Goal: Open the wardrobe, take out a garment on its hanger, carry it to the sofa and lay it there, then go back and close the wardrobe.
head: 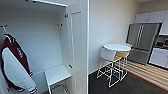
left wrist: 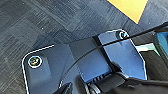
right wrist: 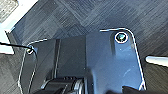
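The wardrobe [head: 37,37] stands open right in front of me in the head view, its white inside bare at the back. Its right door [head: 78,45] is swung out toward me, edge-on. A maroon jacket with white sleeves [head: 15,67] hangs at the left inside, from a hook near the top. Low in the wardrobe sits a white shelf [head: 57,73]. Both wrist views look down past the robot's dark plate onto dark grey carpet [left wrist: 50,20] [right wrist: 75,15].
To the right of the wardrobe are a plain wall, a round white table [head: 117,47] with a white chair [head: 108,53] and wire stools, and a steel fridge [head: 142,37] beside white cabinets. A yellow patch [left wrist: 130,8] lies on the carpet. A white edge [right wrist: 15,15] lies near my right arm.
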### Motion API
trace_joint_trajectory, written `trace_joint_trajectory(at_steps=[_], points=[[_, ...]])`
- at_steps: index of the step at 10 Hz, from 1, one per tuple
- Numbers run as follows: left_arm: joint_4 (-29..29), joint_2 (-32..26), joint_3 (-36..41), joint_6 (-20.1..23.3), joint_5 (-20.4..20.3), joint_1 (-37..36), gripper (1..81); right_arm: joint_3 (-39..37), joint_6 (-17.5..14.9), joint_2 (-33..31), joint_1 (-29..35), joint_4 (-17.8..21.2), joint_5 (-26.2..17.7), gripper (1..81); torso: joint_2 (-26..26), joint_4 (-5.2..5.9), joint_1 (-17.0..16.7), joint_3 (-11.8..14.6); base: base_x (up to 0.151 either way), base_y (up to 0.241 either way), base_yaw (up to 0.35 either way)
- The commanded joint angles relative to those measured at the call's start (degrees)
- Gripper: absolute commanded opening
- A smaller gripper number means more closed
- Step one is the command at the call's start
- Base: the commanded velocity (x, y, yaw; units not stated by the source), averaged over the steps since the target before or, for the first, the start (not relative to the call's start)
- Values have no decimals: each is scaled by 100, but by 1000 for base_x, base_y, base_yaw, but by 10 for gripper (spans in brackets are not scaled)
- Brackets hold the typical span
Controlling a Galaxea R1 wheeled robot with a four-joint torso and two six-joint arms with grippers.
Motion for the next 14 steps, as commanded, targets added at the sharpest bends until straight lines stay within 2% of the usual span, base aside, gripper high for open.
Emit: trace_joint_trajectory(at_steps=[1, 14], points=[[66, 38, 12, 42, 203, -387, 811, 6, 0, 15, 334, 33, -223, 811, 0, 2, 1, 0, 0, 0, 280], [66, 108, 4, 51, 212, -352, 811, -2, 0, -3, 316, 33, -214, 811, 0, 0, 1, 0, 0, 0, 254]])
